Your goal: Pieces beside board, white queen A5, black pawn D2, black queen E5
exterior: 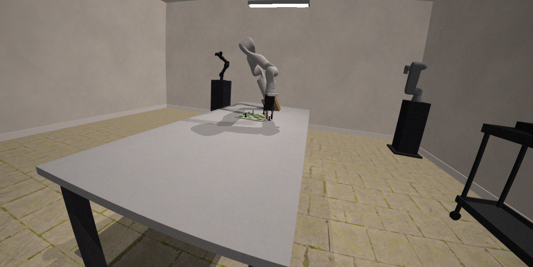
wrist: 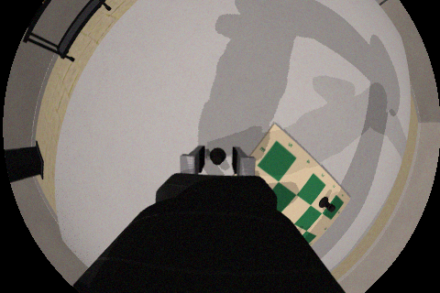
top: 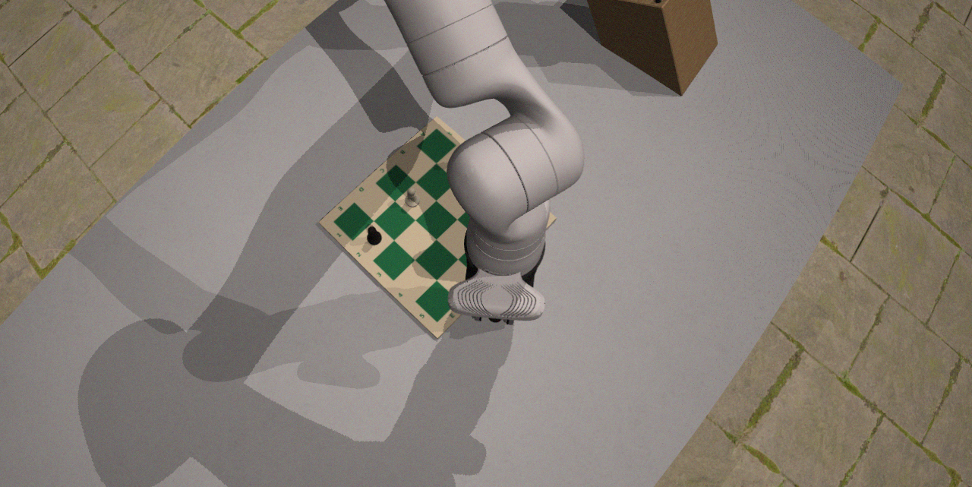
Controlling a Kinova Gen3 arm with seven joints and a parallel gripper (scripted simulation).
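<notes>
My gripper [top: 493, 320] [exterior: 269, 116] [wrist: 218, 156] is open and points down beside the board's E5 corner. A black piece with a round head [wrist: 217, 156] [exterior: 269, 118], which looks like the black pawn, stands between the fingers, with a gap on each side. The board [top: 437, 333] [wrist: 275, 129] lies alongside. E5 [top: 435, 301] [wrist: 276, 160] is bare green. Another dark piece [exterior: 263, 111] stands behind the gripper; its kind is unclear, and the arm hides it in the top view. I cannot identify the white queen. The arm covers the board's right side.
A black piece [top: 373, 236] [wrist: 325, 202] stands on E2. A white piece [top: 411, 198] stands upright on C2. Pale pieces also show small on the board in the exterior view. The arm's wooden base block [top: 686, 35] stands at the back.
</notes>
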